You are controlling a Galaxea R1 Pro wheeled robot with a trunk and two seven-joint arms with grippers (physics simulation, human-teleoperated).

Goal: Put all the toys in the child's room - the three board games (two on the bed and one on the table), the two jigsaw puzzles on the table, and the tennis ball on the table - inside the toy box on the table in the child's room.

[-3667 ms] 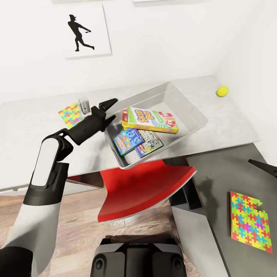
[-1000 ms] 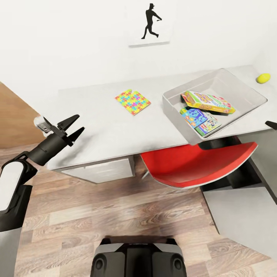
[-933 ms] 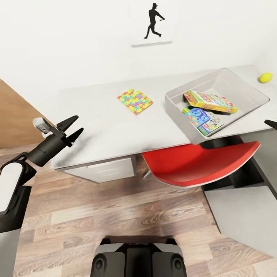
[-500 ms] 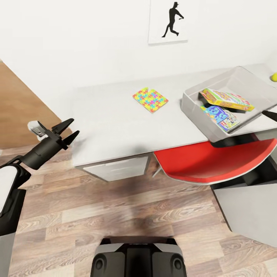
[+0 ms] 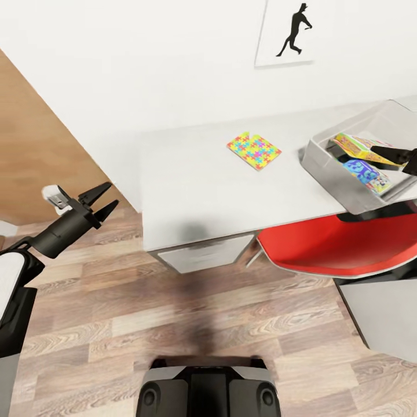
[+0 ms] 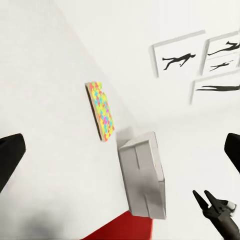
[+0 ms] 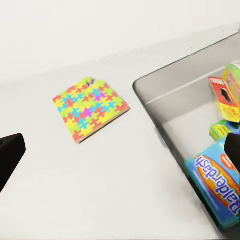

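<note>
The thin multicoloured jigsaw puzzle square [image 5: 254, 150] lies flat on the light grey table [image 5: 191, 185], upper centre of the head view, just left of the shallow light-grey open-top toy box [image 5: 341, 184] at the right edge. The box holds a blue printed game box [image 7: 220, 186] and a green-red-yellow one [image 5: 354, 146]. The left gripper [image 5: 95, 200], at mid-left over the wood-plank floor, spreads its jaws wide and carries nothing. The right gripper [image 5: 399, 156] hangs over the box at the right edge; I cannot tell its opening. The puzzle looks like the next pick. Being so flat, it probably needs sliding to the table edge, or one finger under its rim, before closing.
</note>
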